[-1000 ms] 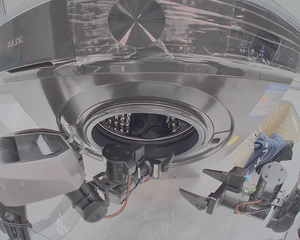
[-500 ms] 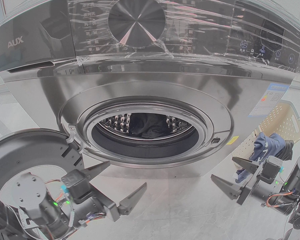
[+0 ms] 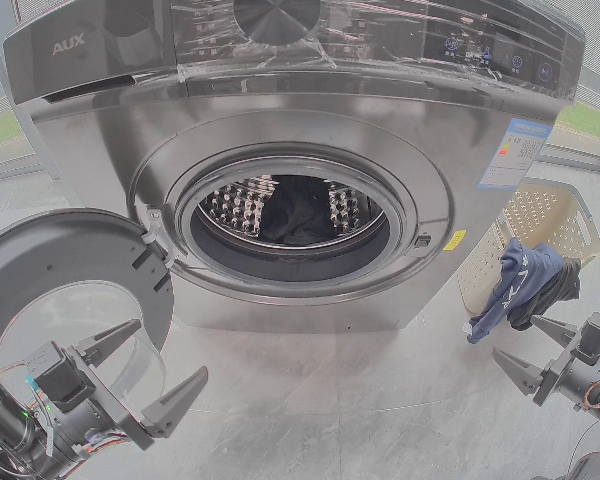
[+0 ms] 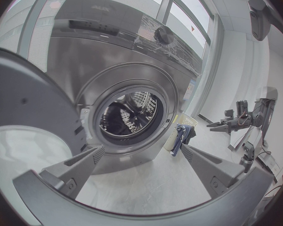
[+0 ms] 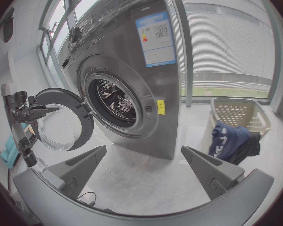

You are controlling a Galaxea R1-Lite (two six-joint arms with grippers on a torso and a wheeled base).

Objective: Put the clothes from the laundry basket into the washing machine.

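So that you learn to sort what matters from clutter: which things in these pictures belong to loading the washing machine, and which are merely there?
Belong to the job: washing machine, its open door, laundry basket, blue garment over the basket's rim, dark garment in the drum, left gripper, right gripper.
Merely there: energy label, yellow sticker, control dial.

Head view high, close, facing washing machine point(image 3: 300, 121), wrist views low, from either side, all sharing its drum point(image 3: 237, 208)
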